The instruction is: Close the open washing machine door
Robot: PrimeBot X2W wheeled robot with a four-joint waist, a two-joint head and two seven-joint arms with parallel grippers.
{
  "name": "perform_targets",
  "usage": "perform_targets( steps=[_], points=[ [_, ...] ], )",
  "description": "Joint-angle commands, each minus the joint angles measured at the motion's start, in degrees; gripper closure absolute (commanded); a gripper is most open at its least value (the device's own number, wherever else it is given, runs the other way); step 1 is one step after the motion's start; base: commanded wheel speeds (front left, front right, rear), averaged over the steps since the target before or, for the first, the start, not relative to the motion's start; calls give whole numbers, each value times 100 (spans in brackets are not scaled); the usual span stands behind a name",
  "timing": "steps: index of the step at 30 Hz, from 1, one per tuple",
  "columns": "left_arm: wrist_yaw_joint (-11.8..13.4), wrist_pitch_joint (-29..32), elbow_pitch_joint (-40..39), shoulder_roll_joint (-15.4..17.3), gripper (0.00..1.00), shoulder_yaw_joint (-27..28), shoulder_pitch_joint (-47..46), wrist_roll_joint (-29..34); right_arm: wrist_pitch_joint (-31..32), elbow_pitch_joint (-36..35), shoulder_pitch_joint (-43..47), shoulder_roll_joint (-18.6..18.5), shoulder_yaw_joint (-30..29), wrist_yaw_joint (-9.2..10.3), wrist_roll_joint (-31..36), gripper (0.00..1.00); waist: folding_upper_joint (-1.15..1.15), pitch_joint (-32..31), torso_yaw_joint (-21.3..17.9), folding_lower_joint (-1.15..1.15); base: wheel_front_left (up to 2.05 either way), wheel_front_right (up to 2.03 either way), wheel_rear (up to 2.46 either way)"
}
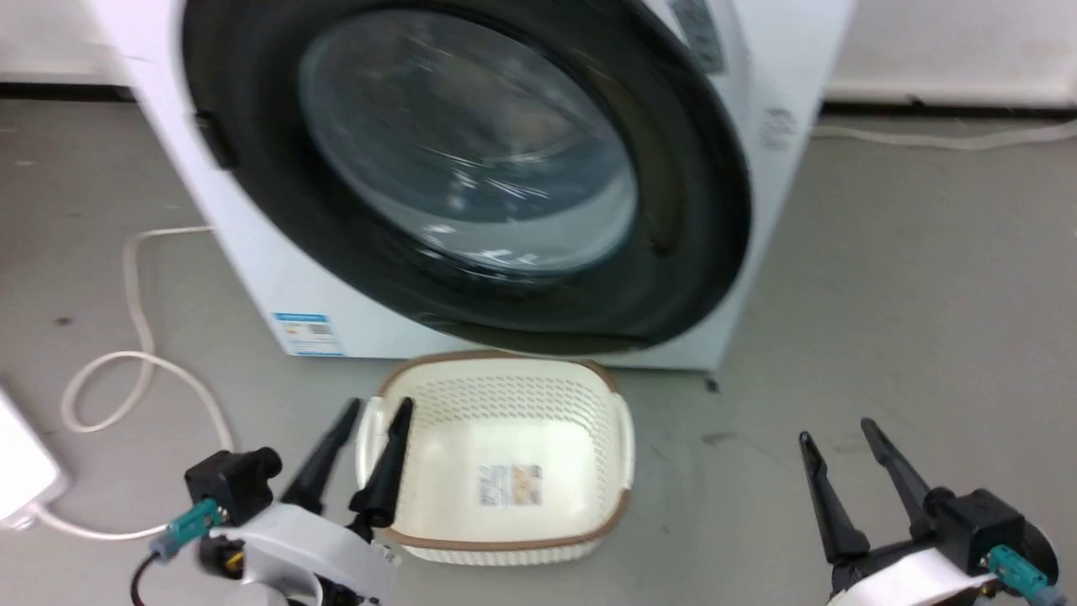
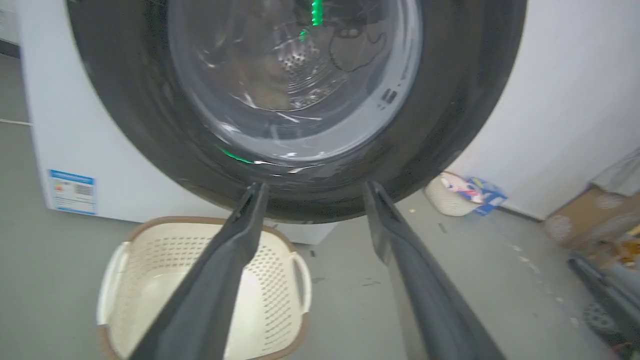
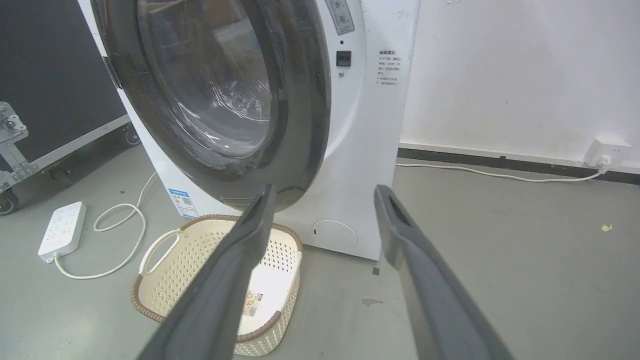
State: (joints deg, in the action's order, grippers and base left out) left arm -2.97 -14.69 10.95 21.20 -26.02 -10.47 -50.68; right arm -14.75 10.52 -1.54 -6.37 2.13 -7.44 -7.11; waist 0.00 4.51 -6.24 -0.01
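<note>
Washing machine door (image 1: pixel 463 143) stands ahead, apart from the left gripper (image 1: pixel 380 406) and right gripper (image 1: pixel 835 429), both spread empty.

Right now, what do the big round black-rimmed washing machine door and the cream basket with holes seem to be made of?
Big round black-rimmed washing machine door: smooth dark rim, probably plastic; its centre bowl looks like clear glass, with bright reflections. Cream basket with holes: likely matte moulded plastic, given its regular perforations.

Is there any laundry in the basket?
Empty. The basket shows its bare white bottom and a sticker, with no clothes inside.
</note>
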Motion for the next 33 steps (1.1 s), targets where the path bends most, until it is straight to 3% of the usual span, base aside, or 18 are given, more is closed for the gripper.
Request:
perform_targets(
  steps=[1, 4, 8, 13, 18, 19, 20, 21, 33],
  points=[
    [177, -27, -120, -51, 0, 148, 139, 476, -24, -34, 104, -28, 24, -5, -9, 0, 0, -342, 407, 1, 0, 0, 0],
    [546, -28, -444, -299, 0, 615, 464, 1510, -24, -50, 166, -17, 102, -5, -13, 0, 0, -417, 552, 1, 0, 0, 0],
    [738, -29, -893, -624, 0, 1146, 847, 2567, -24, -97, 227, 12, 171, -5, -17, 0, 0, -461, 697, 1, 0, 0, 0],
    [786, -29, -1195, -838, 0, 1541, 1266, 3470, -24, -126, 303, 26, 297, -5, -40, 0, 0, -480, 835, 1, 0, 0, 0],
    [637, -30, -1231, -914, 0, 1599, 1482, 3957, -4, -166, 334, -40, 403, -5, -43, 0, 0, -410, 1000, 1, 0, 0, 0],
    [610, -30, -1241, -949, 0, 1606, 1479, 3999, 15, -171, 321, -71, 442, -5, -56, 20, 0, -378, 1031, 1, 0, 0, 0],
    [589, -30, -1251, -984, 0, 1602, 1469, 4045, 40, -185, 298, -113, 490, -5, -62, 85, 0, -333, 1067, 1, 0, 0, 0],
    [571, -30, -1247, -1009, 0, 1590, 1451, 4101, 72, -199, 261, -173, 560, -5, -65, 100, 0, -286, 1099, 1, 0, 0, 0],
    [376, -30, -1204, -1299, 0, 1533, 979, 4465, 489, -476, -1053, -1335, 1046, -5, -581, 100, 0, 557, 1508, 1, 0, 0, 0]
  ],
)
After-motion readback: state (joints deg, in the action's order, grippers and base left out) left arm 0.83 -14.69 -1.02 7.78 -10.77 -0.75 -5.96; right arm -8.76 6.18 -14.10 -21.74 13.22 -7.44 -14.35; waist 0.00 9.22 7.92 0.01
